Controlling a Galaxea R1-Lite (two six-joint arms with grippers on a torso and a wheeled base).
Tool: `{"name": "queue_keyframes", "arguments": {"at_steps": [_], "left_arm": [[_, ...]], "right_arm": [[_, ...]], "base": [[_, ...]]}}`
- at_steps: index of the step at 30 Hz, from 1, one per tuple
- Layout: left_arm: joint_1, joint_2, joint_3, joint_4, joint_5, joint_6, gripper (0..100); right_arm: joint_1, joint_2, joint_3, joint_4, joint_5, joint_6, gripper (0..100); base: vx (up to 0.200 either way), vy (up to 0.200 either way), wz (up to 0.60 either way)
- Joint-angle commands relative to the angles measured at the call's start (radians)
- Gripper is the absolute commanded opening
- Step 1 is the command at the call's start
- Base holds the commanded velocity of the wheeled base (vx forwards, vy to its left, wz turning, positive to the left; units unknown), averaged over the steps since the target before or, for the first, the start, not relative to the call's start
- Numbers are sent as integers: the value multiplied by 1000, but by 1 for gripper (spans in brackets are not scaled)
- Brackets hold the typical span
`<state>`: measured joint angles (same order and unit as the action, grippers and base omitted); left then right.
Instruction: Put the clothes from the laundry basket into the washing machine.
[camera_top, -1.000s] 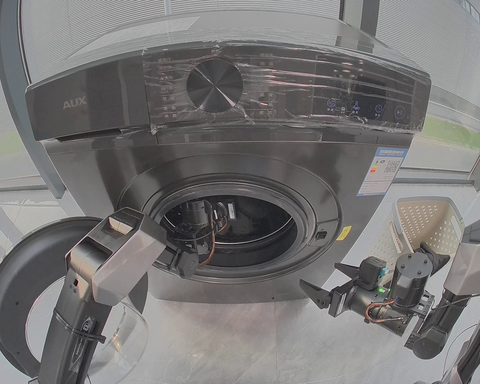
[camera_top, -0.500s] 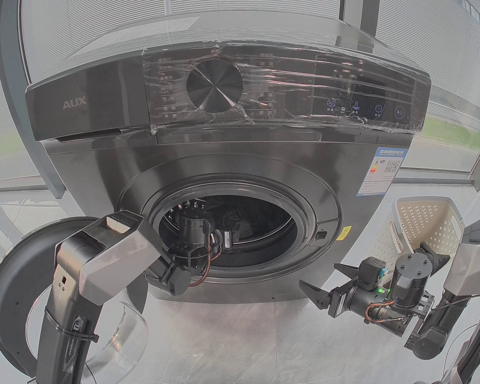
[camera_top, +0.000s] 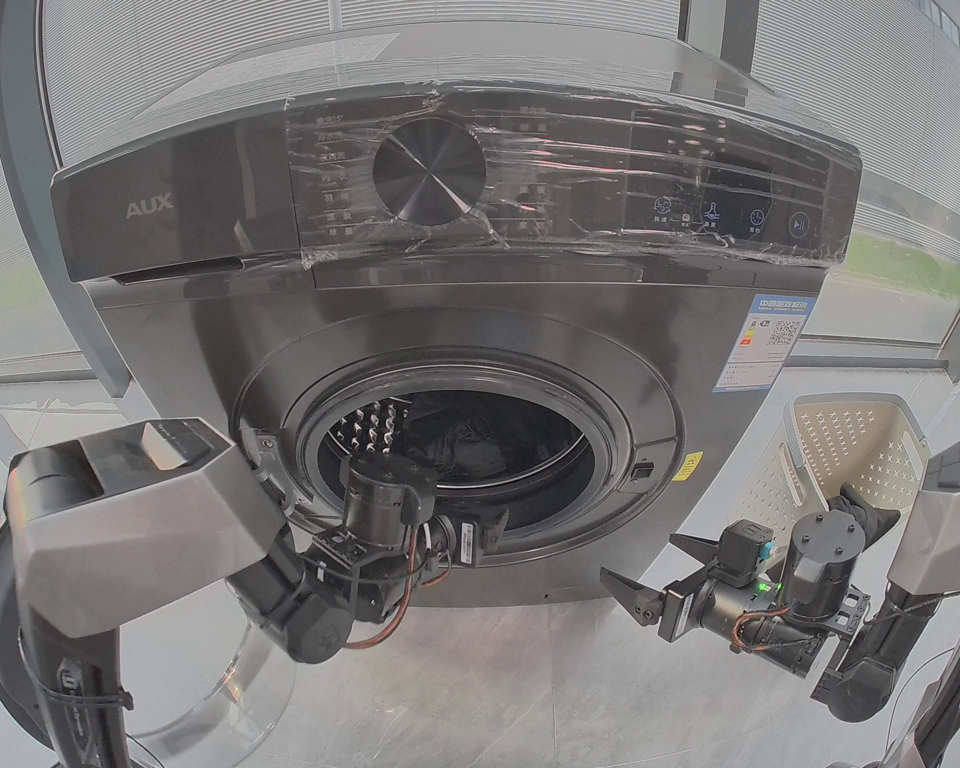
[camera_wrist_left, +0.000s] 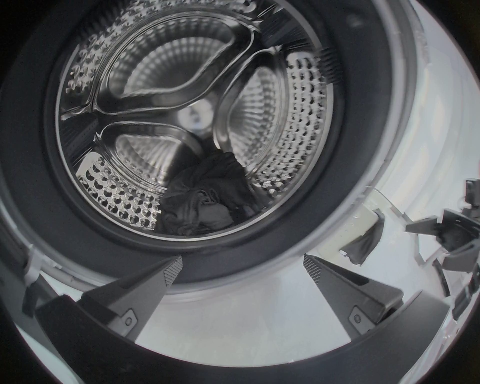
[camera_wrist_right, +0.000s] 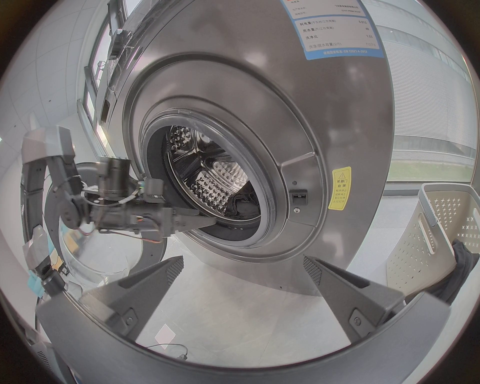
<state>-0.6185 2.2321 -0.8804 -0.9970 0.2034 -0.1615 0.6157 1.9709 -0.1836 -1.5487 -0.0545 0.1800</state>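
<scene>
The washing machine (camera_top: 460, 300) stands with its round opening uncovered, and a heap of dark clothes (camera_wrist_left: 205, 200) lies at the bottom of the drum (camera_top: 470, 440). My left gripper (camera_top: 490, 525) is just outside the opening's lower rim, pointing inward; it is open and empty (camera_wrist_left: 242, 265). My right gripper (camera_top: 638, 556) hangs low in front of the machine's right side, open with nothing in it (camera_wrist_right: 242, 265). The laundry basket (camera_top: 860, 440) stands to the right of the machine, with a dark garment (camera_top: 865, 515) draped over its near rim.
The machine's door (camera_wrist_right: 100, 250) is swung open to the left, its glass bowl (camera_top: 230, 680) low beside my left arm. Pale floor (camera_top: 520, 680) lies in front of the machine. The basket's wall (camera_wrist_right: 445, 220) is close to my right arm.
My left arm has drawn back out of the drum, toward me, with its gripper empty. The right arm has barely moved.
</scene>
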Motion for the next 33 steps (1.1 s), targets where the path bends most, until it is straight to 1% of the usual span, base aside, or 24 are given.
{"name": "queue_keyframes", "arguments": {"at_steps": [1, 4, 5, 7, 10, 11, 12, 13, 17, 19, 21, 24, 26, 27, 30, 33], "left_arm": [[-121, -227, 219, -68, -1, -43, 100], [-139, -278, 284, -114, 1, -44, 100], [-150, -318, 331, -143, 1, -49, 100], [-159, -371, 383, -161, 1, -61, 100], [-162, -462, 459, -166, 1, -93, 100], [-162, -465, 463, -166, 1, -96, 100], [-159, -517, 512, -172, 14, -112, 100], [-152, -540, 534, -175, 16, -112, 100], [-127, -628, 632, -215, 40, -112, 100], [-118, -658, 679, -239, 54, -112, 100], [-116, -700, 729, -269, 53, -115, 100], [-112, -747, 770, -293, 51, -112, 100], [-99, -761, 779, -295, 53, -110, 100], [-81, -770, 791, -296, 54, -105, 100], [-47, -773, 814, -296, 54, -102, 100], [-27, -769, 844, -298, 54, -105, 100]], "right_arm": [[13, -1, 23, -1, -1, 1, 100], [13, -6, 30, 1, -7, 1, 100], [12, -21, 38, 1, -8, -1, 100], [12, -38, 47, 1, -10, -1, 100], [7, -79, 56, 1, -13, -2, 100], [7, -81, 58, 1, -13, -2, 100], [1, -110, 64, 1, -16, -2, 100], [-1, -124, 73, 1, -19, -2, 100], [4, -185, 118, 4, -62, 4, 100], [12, -227, 156, 7, -68, 4, 100], [-2, -254, 184, 10, -70, 4, 100], [-42, -271, 184, 2, -74, 3, 100], [-67, -291, 184, 6, -76, -4, 100], [-77, -308, 184, 12, -77, -4, 100], [-79, -317, 184, 15, -85, 4, 100], [-79, -317, 184, 15, -107, 10, 100]], "base": [[0, 0, 0], [0, 0, 0], [0, 0, 0], [0, 0, 0], [0, 0, 0], [0, 0, 0], [0, 0, 0], [0, 0, 0], [0, 0, 0], [0, 0, 0], [0, 0, 0], [0, 0, 0], [0, 0, 0], [0, 0, 0], [0, 0, 0], [0, 0, 0]]}}
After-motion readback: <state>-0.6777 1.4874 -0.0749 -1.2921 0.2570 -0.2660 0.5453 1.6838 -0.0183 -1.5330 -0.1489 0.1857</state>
